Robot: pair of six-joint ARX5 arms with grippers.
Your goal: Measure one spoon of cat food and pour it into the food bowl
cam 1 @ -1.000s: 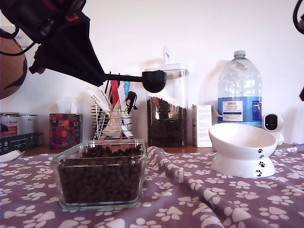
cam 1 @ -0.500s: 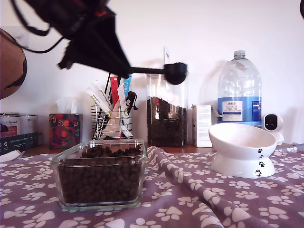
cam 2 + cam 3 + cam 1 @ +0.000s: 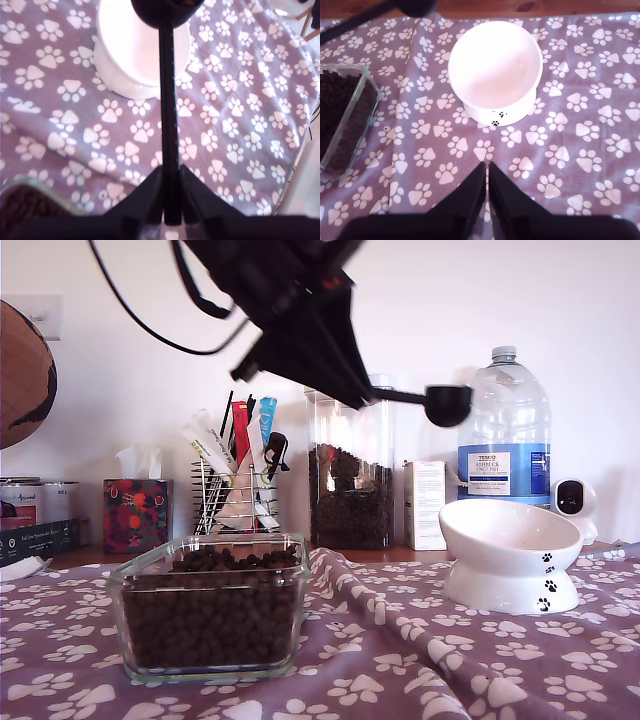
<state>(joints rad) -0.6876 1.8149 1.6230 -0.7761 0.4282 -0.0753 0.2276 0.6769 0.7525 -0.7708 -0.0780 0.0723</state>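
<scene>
My first tool [image 3: 171, 210] pinches the handle of the spoon [image 3: 447, 404], whose cup hangs in air above the white food bowl [image 3: 512, 555]. My second tool [image 3: 487, 192] is pressed together, holding nothing, above the paw-print cloth [image 3: 580, 130].

Readable text, exterior view: "TESCO" heads the blue label [image 3: 499, 472] of the water bottle [image 3: 504, 420] beside my view's right; its smaller lines are illegible to me.

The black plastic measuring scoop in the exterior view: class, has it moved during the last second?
Yes. The black plastic measuring scoop has travelled toward the exterior view's right, from the tall clear canister to the large water bottle.
</scene>
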